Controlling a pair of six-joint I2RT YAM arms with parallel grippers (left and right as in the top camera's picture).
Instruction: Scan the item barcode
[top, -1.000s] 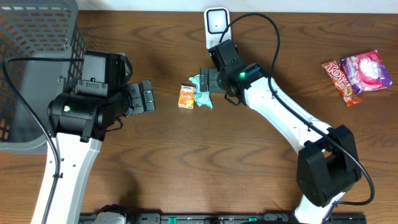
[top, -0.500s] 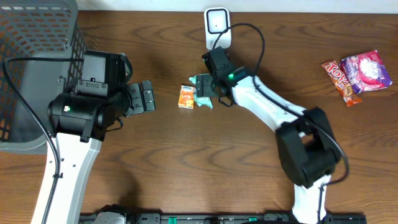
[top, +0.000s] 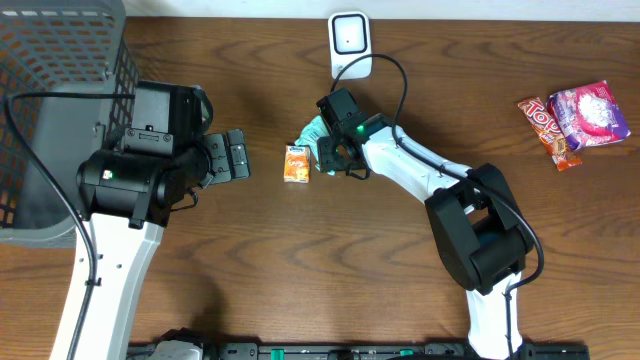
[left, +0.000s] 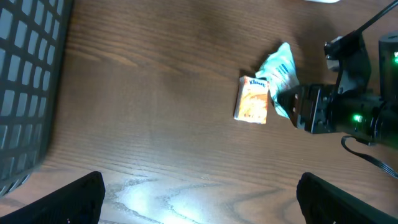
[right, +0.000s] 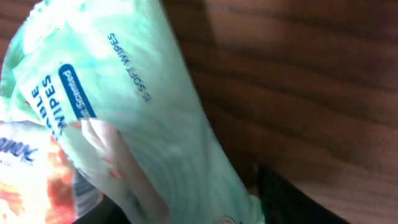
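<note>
Right gripper (top: 322, 150): centre of the overhead frame, swung in from the right over the last second and lowered onto the teal wipes pack (top: 312, 131); its jaws are clamped on the pack, as the right wrist view shows it pinched between the fingers up close. Wipes pack: nudged toward upper left and tilted, touching the orange packet (top: 296, 163), which has slid slightly to lower left; pick-up judged under way, presentation to the white scanner (top: 350, 42) at upper centre not yet done. Left gripper (top: 237, 155): jaws wide apart, empty, left of centre, unchanged.
</note>
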